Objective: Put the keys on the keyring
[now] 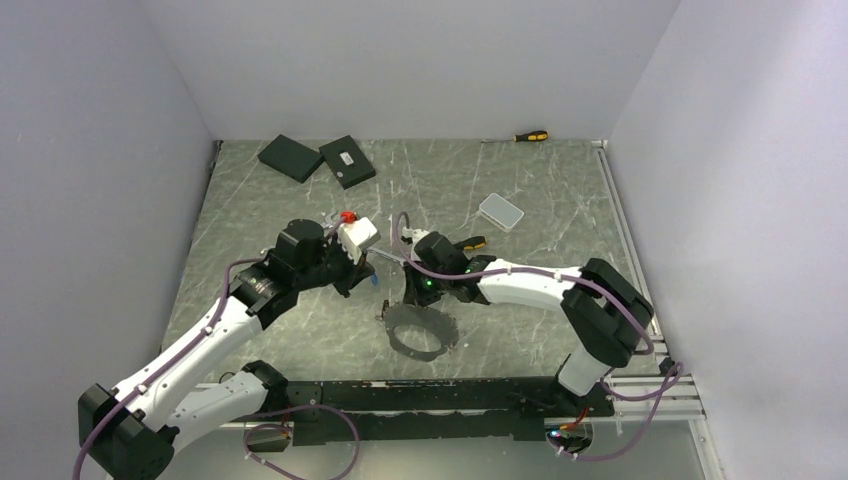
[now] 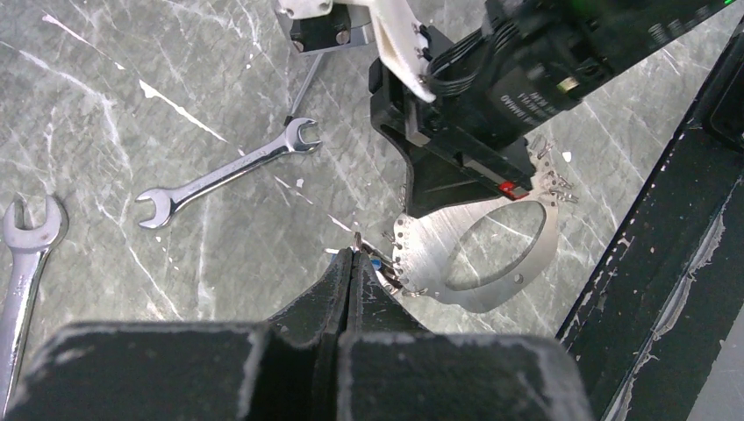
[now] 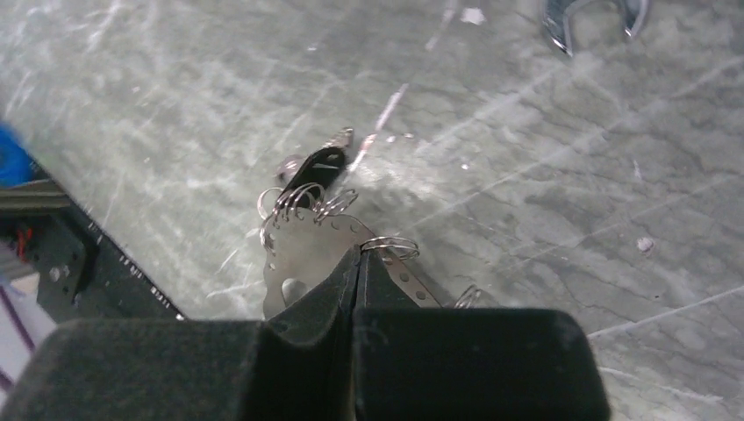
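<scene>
Your left jaws stood shut, a blue key held. That key was off keyring (image 2: 430, 248). Keyring sat beside left tips. Your right jaws stood shut, tips at keyring's wire loop (image 3: 390, 246).

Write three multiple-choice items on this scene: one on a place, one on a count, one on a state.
1. The black boxes lie: A at the far left of the table; B at its near right; C at its centre.
2. Spanners in the left wrist view: A one; B two; C four.
3. The right gripper is: A wide open; B out of view; C shut on the keyring.
Key: A, they sit near the far-left corner; B, a second lies at the frame's left edge; C, its fingers meet on a wire loop.
</scene>
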### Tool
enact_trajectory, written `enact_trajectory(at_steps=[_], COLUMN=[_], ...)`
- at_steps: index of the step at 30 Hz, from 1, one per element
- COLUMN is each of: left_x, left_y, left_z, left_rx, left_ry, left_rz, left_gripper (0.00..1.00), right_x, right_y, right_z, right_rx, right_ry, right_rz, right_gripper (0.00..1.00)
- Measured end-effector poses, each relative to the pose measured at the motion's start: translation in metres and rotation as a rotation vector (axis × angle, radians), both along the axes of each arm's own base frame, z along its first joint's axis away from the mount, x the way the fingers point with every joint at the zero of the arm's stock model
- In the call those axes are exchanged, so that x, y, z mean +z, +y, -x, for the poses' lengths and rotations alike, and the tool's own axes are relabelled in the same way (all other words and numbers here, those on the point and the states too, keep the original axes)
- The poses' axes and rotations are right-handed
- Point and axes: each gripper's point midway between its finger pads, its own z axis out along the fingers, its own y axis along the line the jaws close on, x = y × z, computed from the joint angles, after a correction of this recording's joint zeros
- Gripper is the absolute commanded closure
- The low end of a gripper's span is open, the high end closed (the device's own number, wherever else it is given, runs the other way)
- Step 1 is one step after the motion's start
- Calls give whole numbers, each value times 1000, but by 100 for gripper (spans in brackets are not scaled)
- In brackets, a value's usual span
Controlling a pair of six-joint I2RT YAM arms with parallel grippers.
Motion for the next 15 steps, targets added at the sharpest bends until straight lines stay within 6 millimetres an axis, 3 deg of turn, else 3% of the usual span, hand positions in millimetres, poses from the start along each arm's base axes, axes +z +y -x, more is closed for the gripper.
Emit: enact_trajectory(at_steps=[7, 10, 15], left_x=[0, 0, 4], left_y=[0, 0, 0], left_z=[0, 1, 2], left_rx=[-1, -4, -8], left_ry=[0, 0, -10], left_rz=[1, 3, 12], left_gripper=[100, 100, 100], right_x=[31, 40, 76], right_y=[9, 4, -11], right_z=[13, 25, 41], right_rx=[186, 261, 367], right_ry=[-87, -140, -347], right_rz=[-95, -144, -255], right_gripper=[100, 100, 100])
